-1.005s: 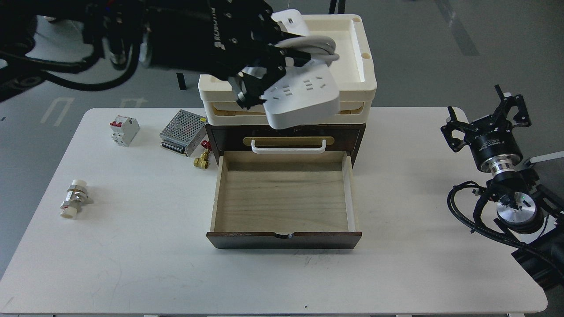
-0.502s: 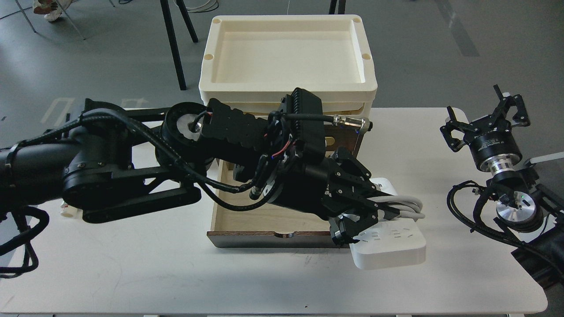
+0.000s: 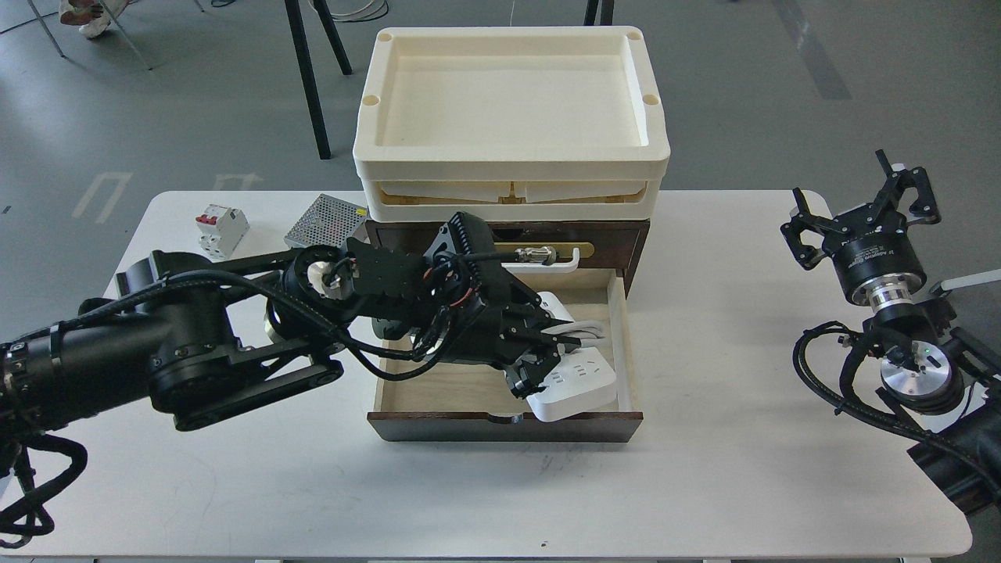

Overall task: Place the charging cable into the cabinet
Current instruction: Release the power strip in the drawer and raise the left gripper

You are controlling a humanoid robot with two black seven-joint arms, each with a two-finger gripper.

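The charging cable (image 3: 577, 381), a white power strip with its thick white cord looped on it, is held over the right part of the open drawer. My left gripper (image 3: 543, 356) is shut on the charging cable, reaching over the drawer from the left. The cabinet (image 3: 635, 238) is a dark brown unit at the table's centre, its pale wood drawer (image 3: 438, 383) pulled out toward me. My right gripper (image 3: 864, 205) is open and empty, held above the table's right edge, far from the cabinet.
Two stacked cream trays (image 3: 508, 160) sit on top of the cabinet. A white-and-red circuit breaker (image 3: 220, 228) and a metal mesh power supply box (image 3: 322, 217) lie on the table (image 3: 704, 485) at the back left, behind my left arm.
My left arm brought the charging cable from above the trays down and over the drawer's right front corner, then back left and down toward the drawer. The right arm has not moved.
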